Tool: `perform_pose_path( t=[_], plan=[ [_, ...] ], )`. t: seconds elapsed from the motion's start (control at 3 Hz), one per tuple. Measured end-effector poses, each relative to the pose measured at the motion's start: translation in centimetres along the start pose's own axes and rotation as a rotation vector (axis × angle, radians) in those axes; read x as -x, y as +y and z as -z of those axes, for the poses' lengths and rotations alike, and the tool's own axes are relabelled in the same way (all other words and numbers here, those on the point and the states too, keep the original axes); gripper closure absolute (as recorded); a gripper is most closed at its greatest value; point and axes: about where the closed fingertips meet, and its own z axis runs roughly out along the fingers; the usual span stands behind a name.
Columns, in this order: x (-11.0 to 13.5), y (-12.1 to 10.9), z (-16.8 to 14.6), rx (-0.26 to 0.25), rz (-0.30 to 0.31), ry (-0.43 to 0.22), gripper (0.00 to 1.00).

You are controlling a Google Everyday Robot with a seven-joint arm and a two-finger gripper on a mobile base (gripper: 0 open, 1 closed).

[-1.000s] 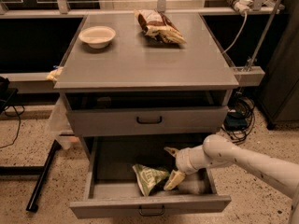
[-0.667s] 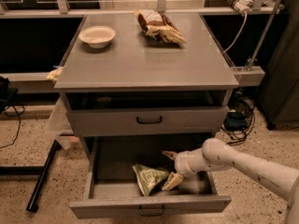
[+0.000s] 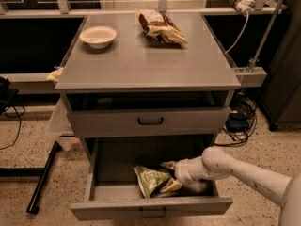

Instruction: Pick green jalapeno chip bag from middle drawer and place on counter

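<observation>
As the robot's white arm has eased a little further left and lower over the last second, its two-finger gripper [image 3: 170,175] now sits inside the pulled-out wide grey metal middle drawer [image 3: 150,206], hard up against the right end of the crumpled green foil jalapeno chip bag [image 3: 149,180]. The bag itself has not budged. It lies on the drawer floor towards the near side, roughly in the middle. The tan fingers [image 3: 168,165] are spread, one on the far side of the bag's edge and one on the near side, not yet squeezed onto it. To my eye the reach is about done, and the pinch comes next, then a lift clear of the drawer front. Up on the flat grey counter [image 3: 141,65], the round white bowl [image 3: 98,36] sits far left and the brown-and-cream chip bag [image 3: 160,27] far centre, so the nearer part looks the likely landing spot.
</observation>
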Motion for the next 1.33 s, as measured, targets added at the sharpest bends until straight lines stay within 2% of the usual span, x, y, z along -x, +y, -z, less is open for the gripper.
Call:
perform_pose_path(
  t=[0.33, 0.67, 1.0, 1.33],
  plan=[
    [-0.2, 0.1, -0.1, -0.003, 0.001, 0.001, 0.57],
    [0.7, -0.1, 1.6, -0.010, -0.016, 0.019, 0.80],
    [2.2, -0.5, 6.1, -0.019, -0.074, 0.045, 1.00],
    [6.7, -2.0, 14.7, -0.026, -0.081, 0.113, 1.00]
  ],
)
